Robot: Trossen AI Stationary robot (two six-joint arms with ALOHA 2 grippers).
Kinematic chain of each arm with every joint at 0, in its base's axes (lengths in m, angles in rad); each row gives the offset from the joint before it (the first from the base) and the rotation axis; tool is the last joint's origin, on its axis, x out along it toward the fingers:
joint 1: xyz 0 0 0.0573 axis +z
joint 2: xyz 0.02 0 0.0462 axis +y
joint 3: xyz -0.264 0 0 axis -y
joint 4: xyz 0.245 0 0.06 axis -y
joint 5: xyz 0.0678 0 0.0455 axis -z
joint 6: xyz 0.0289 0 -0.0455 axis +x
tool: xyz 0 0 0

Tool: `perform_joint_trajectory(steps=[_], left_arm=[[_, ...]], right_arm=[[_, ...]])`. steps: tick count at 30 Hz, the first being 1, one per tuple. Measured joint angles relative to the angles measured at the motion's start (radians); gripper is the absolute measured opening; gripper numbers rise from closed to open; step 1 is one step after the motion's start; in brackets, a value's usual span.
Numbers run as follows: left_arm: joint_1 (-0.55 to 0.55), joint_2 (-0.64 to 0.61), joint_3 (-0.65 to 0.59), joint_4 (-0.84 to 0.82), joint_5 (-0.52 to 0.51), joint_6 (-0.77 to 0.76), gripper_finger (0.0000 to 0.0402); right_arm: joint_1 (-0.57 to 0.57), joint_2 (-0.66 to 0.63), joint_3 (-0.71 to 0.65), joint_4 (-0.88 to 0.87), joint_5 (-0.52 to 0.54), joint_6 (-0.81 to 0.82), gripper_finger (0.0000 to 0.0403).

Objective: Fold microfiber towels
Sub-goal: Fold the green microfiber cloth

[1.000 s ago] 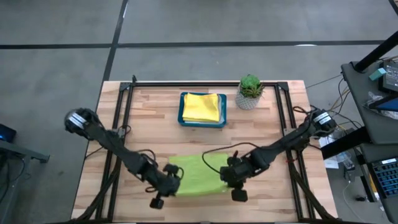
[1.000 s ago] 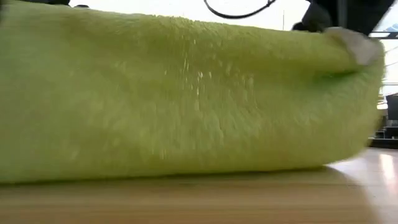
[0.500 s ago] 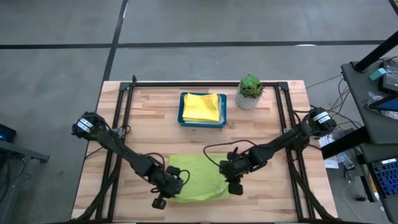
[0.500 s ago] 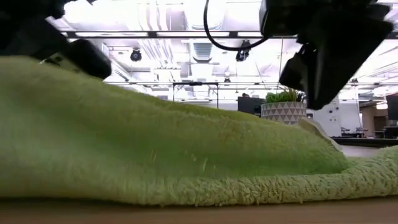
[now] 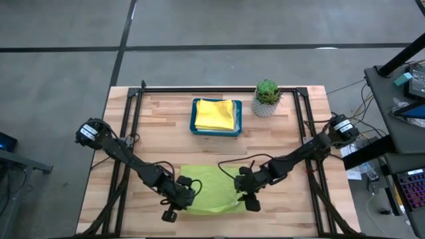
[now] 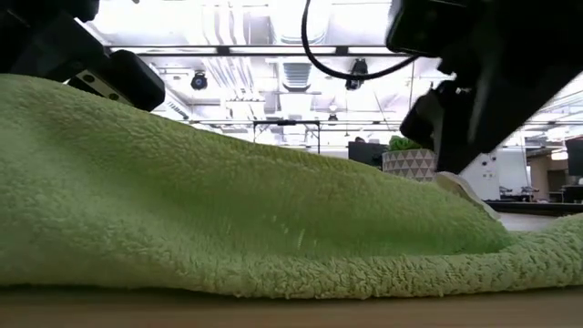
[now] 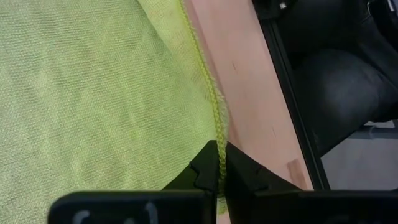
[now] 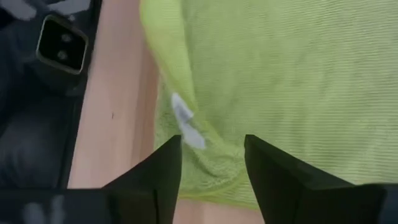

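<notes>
A wooden table (image 5: 159,143) stands on grey floor; the low view shows a bright hall behind. One lime towel (image 5: 209,189) lies at its near edge, one yellow towel (image 5: 217,114) in one tray (image 5: 194,118), beside one plant (image 5: 267,97). The left gripper (image 7: 217,171) pinches the lime hem; the right gripper (image 8: 211,162) is spread over it.

text: none legible | labels: white towel tag (image 8: 186,124), unreadable

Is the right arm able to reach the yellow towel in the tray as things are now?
Probably yes. The right gripper is open over the green towel, so it holds nothing, and bare table lies between it and the yellow towel in the tray.
</notes>
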Motion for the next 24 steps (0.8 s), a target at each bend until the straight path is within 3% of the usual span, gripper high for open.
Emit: perform_joint_trajectory(steps=[5,14,19,24], left_arm=[[0.000,0.000,0.000,0.000,0.000,-0.003,0.0000],[0.000,0.000,0.000,-0.001,0.000,-0.026,0.0000],[0.000,-0.001,0.000,-0.007,0.000,-0.026,0.0000],[0.000,-0.001,0.000,-0.019,0.000,-0.025,0.0000]], right_arm=[[0.018,0.001,-0.066,0.146,0.010,-0.051,0.0175],[0.016,0.060,-0.108,0.349,0.070,-0.116,0.0164],[0.016,0.151,-0.046,0.308,-0.013,-0.121,0.0156],[0.017,0.173,0.004,0.223,-0.025,-0.128,0.0144]])
